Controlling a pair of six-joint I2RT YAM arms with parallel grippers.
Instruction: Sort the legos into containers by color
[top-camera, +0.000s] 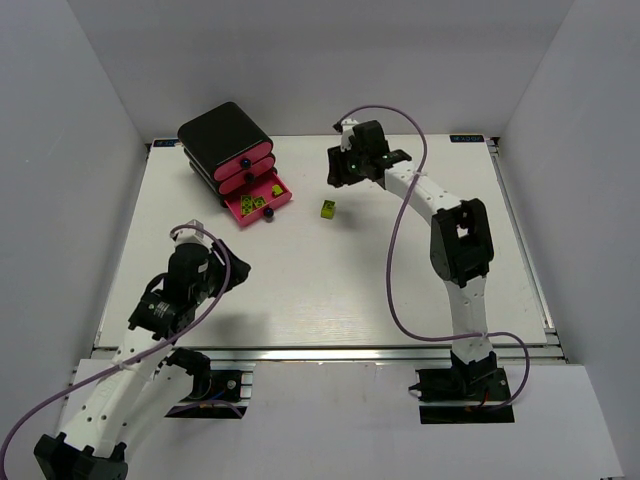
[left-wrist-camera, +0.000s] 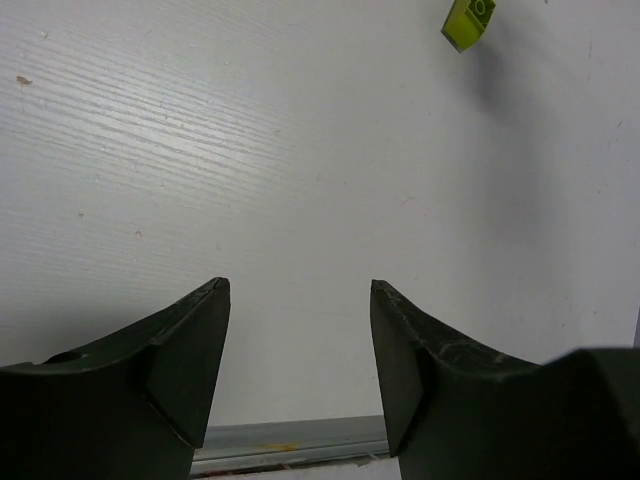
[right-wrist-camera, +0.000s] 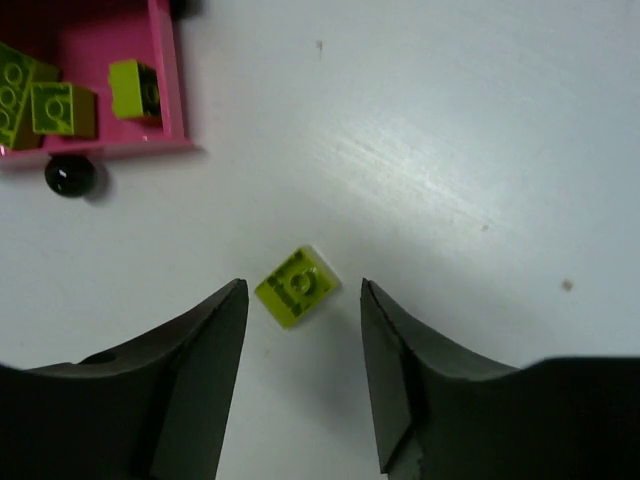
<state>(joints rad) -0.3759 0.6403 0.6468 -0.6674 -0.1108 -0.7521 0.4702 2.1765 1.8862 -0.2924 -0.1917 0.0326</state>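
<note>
A black cabinet (top-camera: 225, 135) holds three pink drawers. The bottom drawer (top-camera: 284, 203) is pulled open and holds several lime bricks (top-camera: 255, 203); the upper two are shut. One lime brick (top-camera: 327, 209) lies alone on the table to the drawer's right. My right gripper (top-camera: 340, 172) hangs open above it. In the right wrist view the brick (right-wrist-camera: 297, 286) lies flat between and just past the open fingertips, untouched, with the drawer's wall (right-wrist-camera: 165, 90) and lime bricks (right-wrist-camera: 62, 108) at upper left. My left gripper (left-wrist-camera: 300, 290) is open and empty, raised at the near left (top-camera: 235, 272). No green or purple bricks show.
The open drawer's black knob (right-wrist-camera: 70, 176) sits close to the left of the lone brick. The lone brick also shows at the top of the left wrist view (left-wrist-camera: 468, 22). The table's metal front rail (left-wrist-camera: 290, 440) runs just beyond the left fingers. White walls enclose the table.
</note>
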